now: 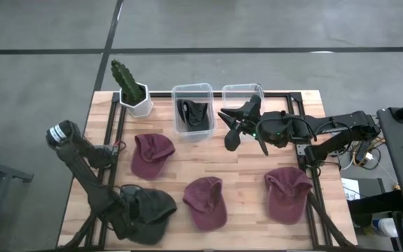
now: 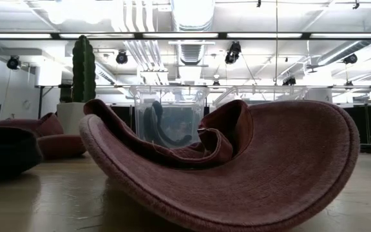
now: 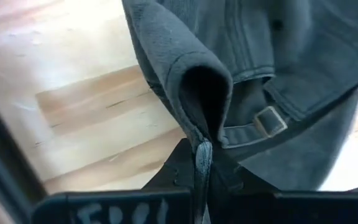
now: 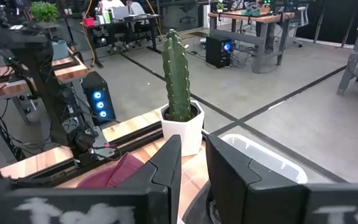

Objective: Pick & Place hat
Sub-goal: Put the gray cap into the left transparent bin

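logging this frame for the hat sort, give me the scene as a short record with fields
left claw: shut on dark hat at the table's front left corner
right claw: above the table beside the bins, holding nothing
maroon hats: three loose on the table, left, middle, right
left bin: holds a dark hat already
right bin: contents unclear
cactus: in white pot, back left

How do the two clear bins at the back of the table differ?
The left bin holds a dark hat; the right bin shows nothing inside. The left bin is in full view; the right gripper hovers over the right bin's near edge. Both are clear plastic, side by side beside the cactus pot.
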Robot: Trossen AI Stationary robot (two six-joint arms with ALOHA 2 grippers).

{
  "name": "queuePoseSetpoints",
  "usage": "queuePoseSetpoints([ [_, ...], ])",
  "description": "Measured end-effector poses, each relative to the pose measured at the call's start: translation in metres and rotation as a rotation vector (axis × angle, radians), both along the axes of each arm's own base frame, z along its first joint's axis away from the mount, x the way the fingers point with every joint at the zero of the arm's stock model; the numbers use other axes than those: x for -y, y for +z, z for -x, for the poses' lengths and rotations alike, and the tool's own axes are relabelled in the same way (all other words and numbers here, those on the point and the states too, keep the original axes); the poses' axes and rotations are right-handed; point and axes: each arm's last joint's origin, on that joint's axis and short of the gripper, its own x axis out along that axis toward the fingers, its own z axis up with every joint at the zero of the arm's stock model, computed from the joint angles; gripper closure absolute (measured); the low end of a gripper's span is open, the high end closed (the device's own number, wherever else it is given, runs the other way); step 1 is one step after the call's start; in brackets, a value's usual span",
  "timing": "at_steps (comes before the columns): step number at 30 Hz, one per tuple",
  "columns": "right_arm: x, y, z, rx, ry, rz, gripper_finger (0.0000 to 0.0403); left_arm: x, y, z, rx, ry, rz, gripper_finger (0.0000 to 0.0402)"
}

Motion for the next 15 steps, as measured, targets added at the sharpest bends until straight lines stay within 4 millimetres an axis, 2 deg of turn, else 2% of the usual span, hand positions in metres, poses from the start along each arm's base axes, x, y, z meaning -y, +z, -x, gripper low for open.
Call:
queuePoseSetpoints([
  [8, 0.0, 0.0, 0.0, -0.001, 0.0, 0.002, 0.0335, -0.02, 0.03, 0.01, 0.028, 0.026, 0.038, 0.0392],
  [15, 0.0, 0.0, 0.0, 0.0, 0.0, 0.0, 0.0335, -0.033, 0.048, 0.012, 0.05, 0.045, 0.051, 0.0392],
])
